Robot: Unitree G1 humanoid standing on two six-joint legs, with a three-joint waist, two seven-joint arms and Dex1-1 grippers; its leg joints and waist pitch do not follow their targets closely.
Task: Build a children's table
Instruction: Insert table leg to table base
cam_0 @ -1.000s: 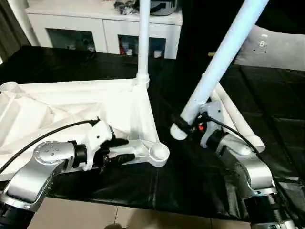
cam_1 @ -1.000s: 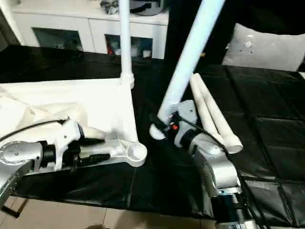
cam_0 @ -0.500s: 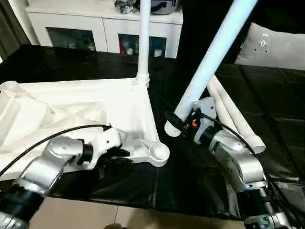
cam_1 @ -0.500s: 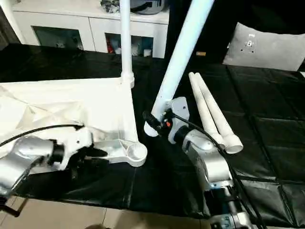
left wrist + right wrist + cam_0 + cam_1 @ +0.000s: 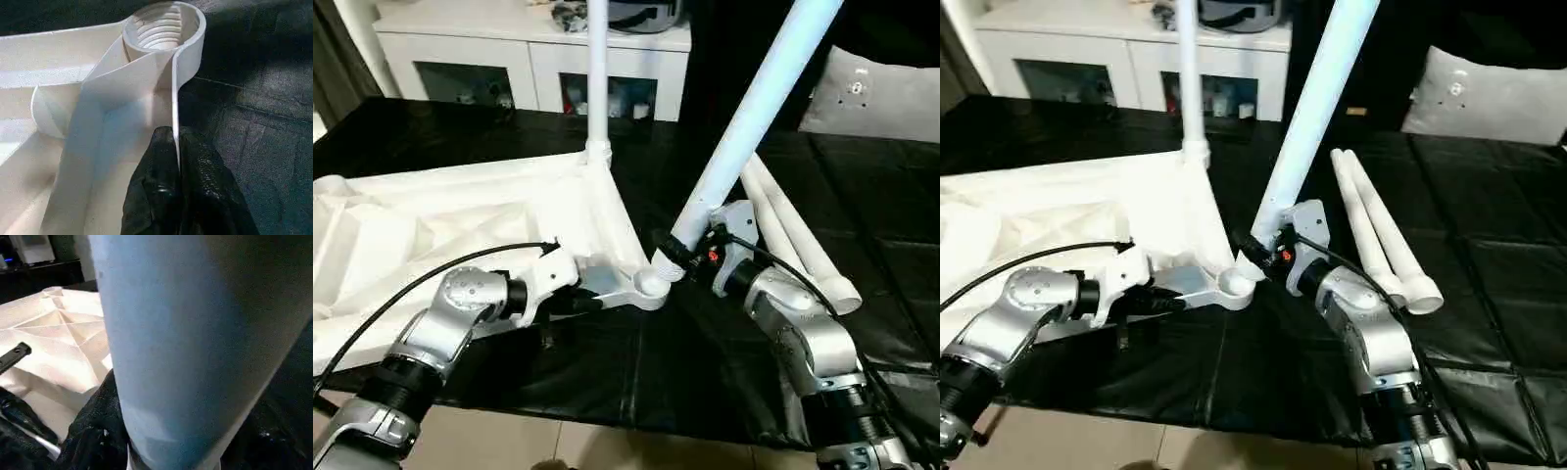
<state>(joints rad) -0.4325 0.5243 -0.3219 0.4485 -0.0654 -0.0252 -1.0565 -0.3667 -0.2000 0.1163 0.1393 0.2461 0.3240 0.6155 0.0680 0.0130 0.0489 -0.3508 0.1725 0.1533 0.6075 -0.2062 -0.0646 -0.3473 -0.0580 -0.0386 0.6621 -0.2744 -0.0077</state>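
Note:
The children's table top (image 5: pixel 431 235) lies underside up on the black cloth. One white leg (image 5: pixel 597 78) stands upright in its far corner. My left gripper (image 5: pixel 585 301) is shut on the thin rim wall (image 5: pixel 175 112) just behind the near corner socket (image 5: pixel 651 286), with black fingers (image 5: pixel 156 196) on both sides of it. My right gripper (image 5: pixel 690 253) is shut on a second leg (image 5: pixel 754 108) near its lower end. That leg slants up to the right, and its lower end is near the socket, but not in it.
Two loose legs (image 5: pixel 798 245) lie side by side on the cloth to the right of my right arm. A white cabinet with glass doors (image 5: pixel 509 59) stands behind the table, and a grey cushion (image 5: pixel 876 93) at the back right. The cloth's front edge runs below my forearms.
My left gripper has closed on the rim beside the near socket. The table top has turned, bringing that socket nearer the lower end of the leg held in my right gripper.

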